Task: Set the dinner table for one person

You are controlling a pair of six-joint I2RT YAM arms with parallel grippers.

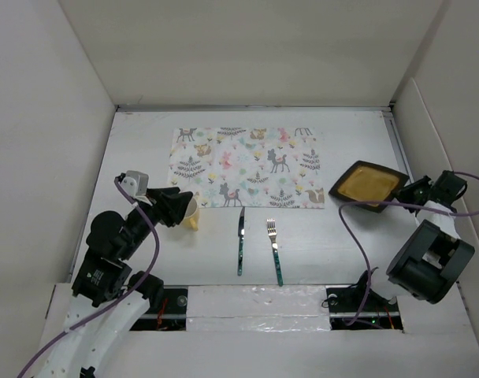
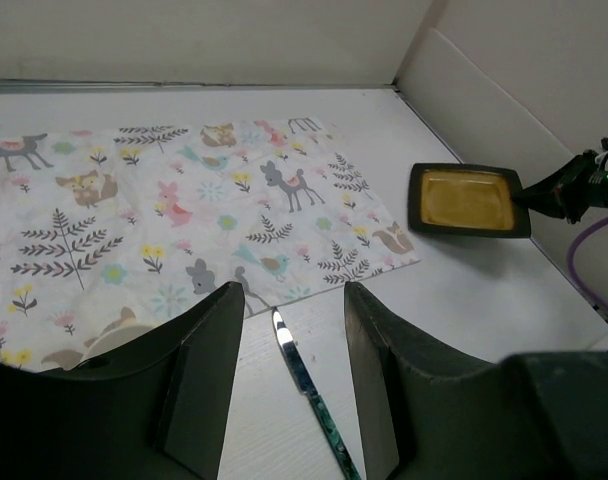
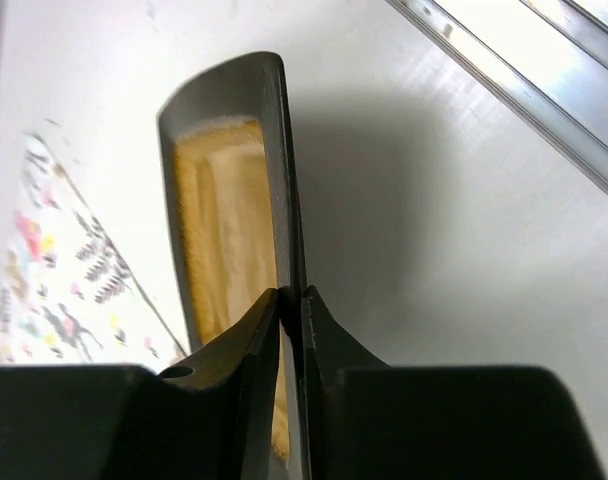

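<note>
On the white dinner table (image 1: pixel 145 157) lies a deer-patterned placemat (image 1: pixel 247 167). A dark square plate (image 1: pixel 371 185) with a yellow inside sits to the placemat's right. My right gripper (image 1: pixel 406 193) is shut on the plate's right rim, and in the right wrist view the fingertips (image 3: pixel 269 310) pinch the thin edge of the plate (image 3: pixel 224 210). A knife (image 1: pixel 241 240) and a fork (image 1: pixel 274 248) lie side by side below the placemat. My left gripper (image 1: pixel 181 206) hovers open beside a yellow cup (image 1: pixel 192 215). In the left wrist view only the knife (image 2: pixel 309 385) shows between its jaws, and the cup (image 2: pixel 102 338) peeks out left of them.
White walls (image 1: pixel 58 118) enclose the table on the left, back and right. A metal rail (image 3: pixel 524 90) runs along the table's right edge close to the plate. Both arm bases stand at the near edge, with purple cables (image 1: pixel 149 236) looping above them.
</note>
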